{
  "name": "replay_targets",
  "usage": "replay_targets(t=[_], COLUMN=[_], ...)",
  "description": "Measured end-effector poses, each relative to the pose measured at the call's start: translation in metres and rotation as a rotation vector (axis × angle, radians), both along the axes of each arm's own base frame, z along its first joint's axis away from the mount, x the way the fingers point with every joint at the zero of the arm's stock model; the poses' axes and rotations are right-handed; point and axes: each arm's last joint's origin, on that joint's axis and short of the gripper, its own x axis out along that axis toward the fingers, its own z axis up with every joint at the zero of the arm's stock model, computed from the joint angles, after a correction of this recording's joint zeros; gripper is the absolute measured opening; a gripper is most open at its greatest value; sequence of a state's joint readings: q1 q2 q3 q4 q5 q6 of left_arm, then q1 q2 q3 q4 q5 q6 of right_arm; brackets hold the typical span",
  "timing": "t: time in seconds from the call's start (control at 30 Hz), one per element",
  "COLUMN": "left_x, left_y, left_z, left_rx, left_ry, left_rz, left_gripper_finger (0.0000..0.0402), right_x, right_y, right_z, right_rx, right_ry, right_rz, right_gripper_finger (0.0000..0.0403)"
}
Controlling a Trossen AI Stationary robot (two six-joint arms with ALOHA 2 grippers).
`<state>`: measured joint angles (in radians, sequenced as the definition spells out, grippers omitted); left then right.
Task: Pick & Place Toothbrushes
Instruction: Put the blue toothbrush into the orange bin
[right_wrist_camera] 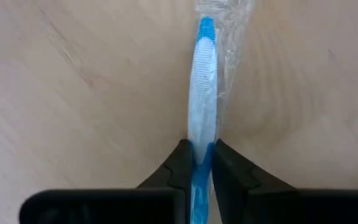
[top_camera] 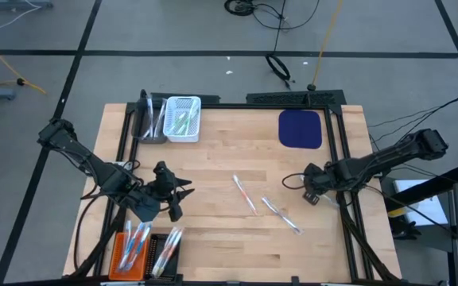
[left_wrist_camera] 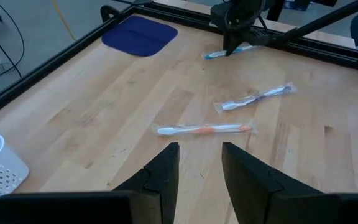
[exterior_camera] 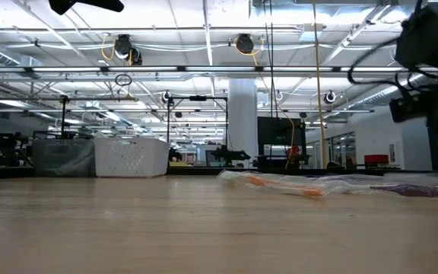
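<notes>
Blue-and-white toothbrush [right_wrist_camera: 202, 87] pinched between right gripper [right_wrist_camera: 199, 163] fingers, flat on table [top_camera: 213, 246] at right edge — crinkly wrapper, thin handle; could slip or twist on lift. Left gripper [left_wrist_camera: 199, 160] part-open, empty, near orange basket [top_camera: 118, 253].

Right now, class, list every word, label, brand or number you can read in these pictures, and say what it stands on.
None can be read.
Wrapped toothbrushes: no legible print on the wrappers.
White basket: no label visible.
Blue mat: plain.
Red sign in the room behind: too small to read.
</notes>
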<state>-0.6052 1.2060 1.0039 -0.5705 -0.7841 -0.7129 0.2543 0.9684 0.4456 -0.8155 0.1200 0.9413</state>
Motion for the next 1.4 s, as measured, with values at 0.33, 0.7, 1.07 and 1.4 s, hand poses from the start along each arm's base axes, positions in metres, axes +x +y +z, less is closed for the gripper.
replay_targets(t=[0.33,0.7,1.07,1.4], left_x=[0.001,0.008,0.042,0.082], left_y=[0.000,-0.005,-0.014,-0.011], left_z=[0.001,0.012,0.012,0.002], left_rx=[-0.008,-0.015,0.060,0.025], left_ry=[-0.012,-0.116,-0.246,-0.361], left_rz=[0.001,-0.042,-0.076,-0.132], left_gripper_finger=[0.0120,0.0120,0.0120,0.0120], right_x=[0.046,0.088,0.114,0.160], right_y=[0.009,0.021,0.037,0.056], right_z=[0.044,0.110,0.129,0.133], right_rx=[-0.060,-0.239,-0.376,-0.396], right_ry=[-0.432,-1.206,-1.618,-1.694], right_rz=[0.168,0.413,0.440,0.538], right_gripper_finger=[0.0028,0.0028,0.0028,0.0028])
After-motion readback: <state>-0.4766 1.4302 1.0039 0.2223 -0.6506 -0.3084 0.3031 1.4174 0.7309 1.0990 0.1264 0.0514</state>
